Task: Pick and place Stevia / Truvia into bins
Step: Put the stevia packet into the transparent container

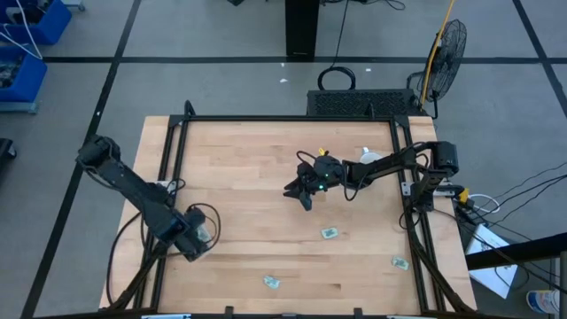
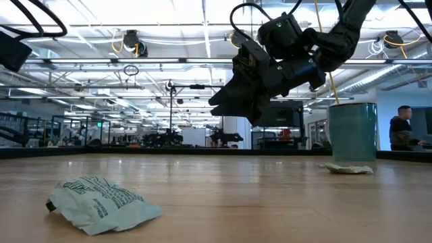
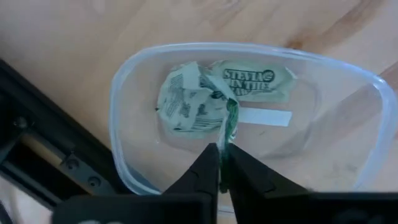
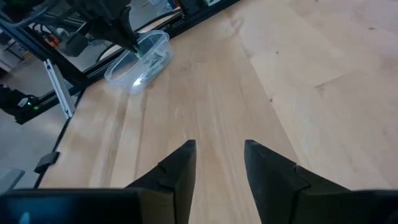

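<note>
1. Left gripper (image 3: 221, 163) first: the 2 dark fingertips are pinched almost together on the green edge of a sachet (image 3: 230, 121), which dangles from them down into the clear tub (image 3: 134, 162). It reads as a grip right at the point of letting go.
2. Under it, 2 more sachets already lie in the tub: a crumpled one (image 3: 183, 99) and a flatter one (image 3: 255, 82) whose print reads "STEVIA IN THE", with the next word too small to make out.
3. Out wider, the tub sits at the table's near left edge beside the dark frame rail (image 3: 43, 155).
4. Right gripper (image 4: 217, 165): fingers parted with only bare wood between them, holding nothing, hanging over the middle of the table (image 1: 248, 177).
5. Step in hand, I'd say: the drop into the tub. Next the left fingers need to spread fully and lift clear.
6. Then a fresh pick: 3 loose packets (image 1: 330, 233) (image 1: 400, 262) (image 1: 271, 282) wait along the near side, the first of them nearest the right gripper.
7. The teal mug (image 2: 352, 130) stands at the far right, untouched.
</note>
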Controlling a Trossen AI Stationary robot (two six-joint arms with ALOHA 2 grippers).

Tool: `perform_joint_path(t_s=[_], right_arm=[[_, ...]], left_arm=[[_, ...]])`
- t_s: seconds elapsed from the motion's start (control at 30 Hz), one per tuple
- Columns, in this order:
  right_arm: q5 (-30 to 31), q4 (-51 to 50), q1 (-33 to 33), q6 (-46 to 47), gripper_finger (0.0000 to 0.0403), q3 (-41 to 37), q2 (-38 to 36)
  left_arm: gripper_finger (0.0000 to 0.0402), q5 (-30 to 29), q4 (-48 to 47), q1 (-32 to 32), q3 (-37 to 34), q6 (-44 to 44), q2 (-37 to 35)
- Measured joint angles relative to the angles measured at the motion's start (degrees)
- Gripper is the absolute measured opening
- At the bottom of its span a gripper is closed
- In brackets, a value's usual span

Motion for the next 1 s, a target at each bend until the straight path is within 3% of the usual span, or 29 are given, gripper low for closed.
perform_joint_path(t_s=[0.3,0.57,0.67,0.87,1.0], right_arm=[[-0.05,0.85,-0.62,-1.76,0.0146,0.0,0.0],[-0.31,1.39,0.98,-7.7,0.0145,0.0,-3.33],[-0.19,1.26,3.16,-10.71,0.0146,0.0,-5.47],[0.58,-5.52,7.17,-11.31,0.0146,0.02,-10.19],[6.49,-18.36,9.34,-10.19,0.0146,0.04,-13.11]], left_arm=[[0.0096,0.2,1.33,0.22,0.01,-0.24,0.0],[0.0103,8.07,2.37,1.59,1.58,0.73,-1.17],[0.0103,7.96,2.57,2.78,4.24,1.96,-2.11],[0.0104,-4.83,2.05,4.41,8.71,13.06,-2.6],[0.0104,-15.72,2.5,6.42,10.22,20.94,-2.6]])
